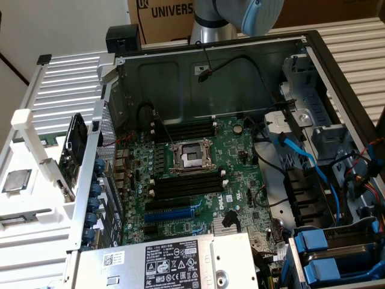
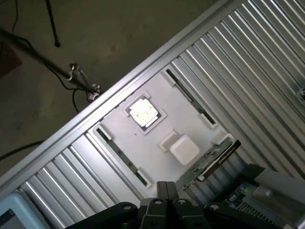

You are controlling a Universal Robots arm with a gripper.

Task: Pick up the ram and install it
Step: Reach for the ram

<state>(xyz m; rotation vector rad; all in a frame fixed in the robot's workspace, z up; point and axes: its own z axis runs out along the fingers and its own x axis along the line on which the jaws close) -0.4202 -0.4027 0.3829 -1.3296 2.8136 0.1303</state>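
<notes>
Bench (image 1: 355, 42) of ribbed metal under everything, carrying an open computer case (image 1: 180, 78) laid on its side, with the grey robot arm (image 1: 246, 12) rising behind the case's far wall. Inside the case, green motherboard (image 1: 237, 180) face up, with a square processor socket (image 1: 189, 156) between rows of long black slots (image 1: 186, 183), a blue expansion slot (image 1: 171, 214) nearer the camera, and a metal power supply (image 1: 120, 265) at the near edge. White tray (image 2: 143, 143) on the bench beside the case, toward the exterior view's left. Hand (image 2: 167, 191) seen from the wrist camera well above that tray, clenched, tips together with nothing between them, touching nothing. Ram (image 2: 123, 156) standing on its long edge in a groove along one edge of the tray, well apart from the hand; another long thin stick (image 2: 190, 98) along the opposite edge. Between the two, a square processor chip (image 2: 143, 112) seated in a recess, and a tall white post (image 2: 183, 149) near it.
</notes>
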